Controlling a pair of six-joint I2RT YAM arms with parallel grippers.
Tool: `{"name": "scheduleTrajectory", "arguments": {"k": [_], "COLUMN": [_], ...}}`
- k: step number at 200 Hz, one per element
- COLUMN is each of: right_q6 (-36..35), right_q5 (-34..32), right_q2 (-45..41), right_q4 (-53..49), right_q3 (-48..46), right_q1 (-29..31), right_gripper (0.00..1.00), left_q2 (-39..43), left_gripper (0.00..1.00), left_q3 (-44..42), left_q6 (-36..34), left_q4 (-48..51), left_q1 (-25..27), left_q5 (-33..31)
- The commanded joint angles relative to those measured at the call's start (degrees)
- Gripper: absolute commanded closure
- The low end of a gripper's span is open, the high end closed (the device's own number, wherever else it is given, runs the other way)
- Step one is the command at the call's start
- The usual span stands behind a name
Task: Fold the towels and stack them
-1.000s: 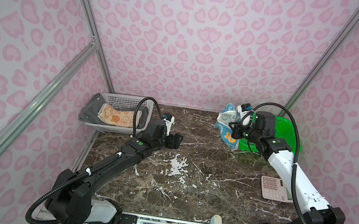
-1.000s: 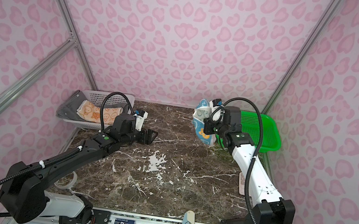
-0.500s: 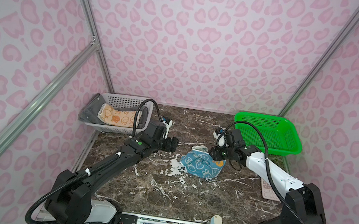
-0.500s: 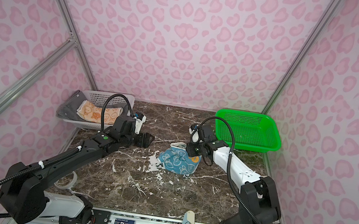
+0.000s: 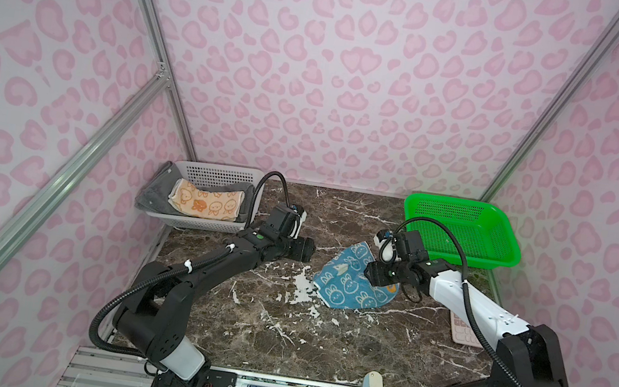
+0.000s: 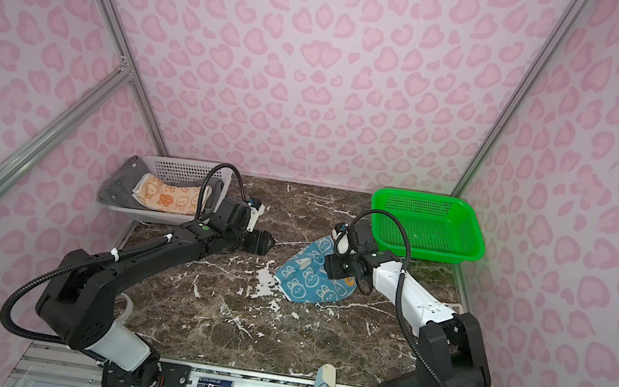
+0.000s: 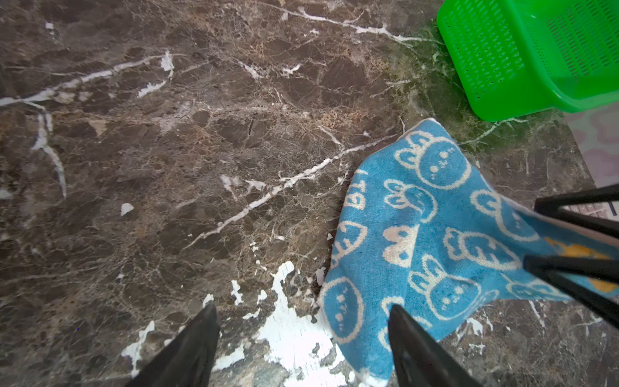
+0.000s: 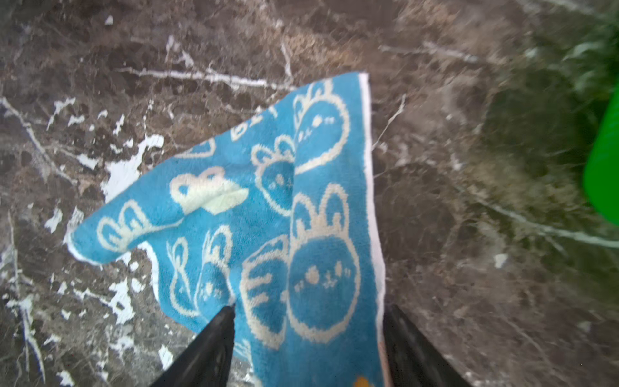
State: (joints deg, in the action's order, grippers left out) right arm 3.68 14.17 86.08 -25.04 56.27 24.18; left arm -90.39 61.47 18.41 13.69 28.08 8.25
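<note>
A second before this you had the blue towel (image 5: 343, 288) bunched in the right gripper (image 5: 368, 275) up by the green basket (image 5: 466, 204). By this moment you had carried it down to the middle of the marble surface (image 5: 277, 332) and let go. In the right wrist view the right gripper's (image 8: 310, 310) jaws stood well apart, with the cloth lying slack beneath and between them and nothing pinched.

The towel (image 6: 306, 282) rested on the surface as a rumpled, roughly triangular heap. One flap was doubled over itself and a corner pointed toward the green basket, which looked empty.

Your left gripper (image 5: 310, 247) was released too and held nothing. Its jaws were spread just beside the towel's near edge, as the left wrist view (image 7: 303, 306) showed.

In the white basket (image 5: 218, 176) the orange towel (image 5: 205, 203) sat folded on top of the grey towel (image 5: 152, 195).

So the drop likely ended the fetching step for you. The blue cloth seemed to be the last one left to fold, and it was too creased to fold as it lay. You would probably have needed to catch two corners, one in each gripper, and pull it flat first.
</note>
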Motion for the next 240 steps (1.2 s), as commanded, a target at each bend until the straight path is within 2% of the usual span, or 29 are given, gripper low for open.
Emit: {"name": "scheduleTrajectory", "arguments": {"k": [1, 44, 87, 125, 143, 158, 169, 178, 185, 199, 209, 225, 240], "right_q6": [2.4, 4.8, 2.6, 3.5, 6.7, 10.6, 13.3, 14.7, 15.0, 14.5, 13.5, 11.7, 10.6], "right_q5": [4.2, 5.4, 4.9, 6.6, 6.8, 9.3, 11.6, 13.7, 15.4, 16.6, 16.4, 14.8, 10.6], "right_q2": [0.0, 1.8, 8.7, 15.8, 18.9, 21.0, 21.8, 21.9, 21.7, 19.8, 17.9, 14.1, 10.4], "right_q4": [2.8, 5.4, 3.5, 3.8, 4.8, 6.9, 8.8, 10.5, 11.4, 11.6, 10.9, 9.1, 6.2], "right_q3": [-2.8, -6.8, -4.3, 2.5, 7.1, 10.3, 11.8, 12.5, 12.8, 12.6, 11.7, 9.4, 7.1], "right_q1": [0.8, 3.5, 5.2, 5.1, 4.2, 2.3, 0.8, -0.1, -0.7, -0.8, -0.8, -0.9, -1.3], "right_gripper": [0.27, 0.30, 0.38, 0.58, 0.78, 0.83, 0.82, 0.76, 0.70, 0.51, 0.43, 0.38, 0.33], "left_q2": [-2.6, -6.7, -6.6, -2.9, -0.5, 0.8, 1.2, 1.1, 1.0, 0.4, -0.1, -1.4, -3.2], "left_gripper": [0.19, 0.21, 0.22, 0.23, 0.24, 0.25, 0.26, 0.27, 0.28, 0.29, 0.29, 0.29, 0.29], "left_q3": [1.9, 2.6, 0.6, -1.0, -2.6, -3.7, -4.2, -4.4, -4.5, -4.5, -4.4, -4.5, -4.4], "left_q6": [0.6, 1.7, 3.5, 3.3, 3.6, 3.6, 3.4, 3.1, 3.0, 2.9, 3.1, 4.2, 5.4], "left_q4": [-0.6, -1.7, -3.1, -1.3, -1.0, -1.0, -0.7, -0.6, -0.6, -0.4, -0.7, -2.4, -4.0], "left_q1": [0.0, 0.5, 0.7, 0.7, 0.6, 0.6, 0.6, 0.6, 0.6, 0.6, 0.7, 0.9, 1.8], "left_q5": [1.6, 2.3, 1.9, -0.2, -1.2, -1.3, -1.2, -1.0, -0.7, 0.6, 2.6, 6.4, 8.2]}}
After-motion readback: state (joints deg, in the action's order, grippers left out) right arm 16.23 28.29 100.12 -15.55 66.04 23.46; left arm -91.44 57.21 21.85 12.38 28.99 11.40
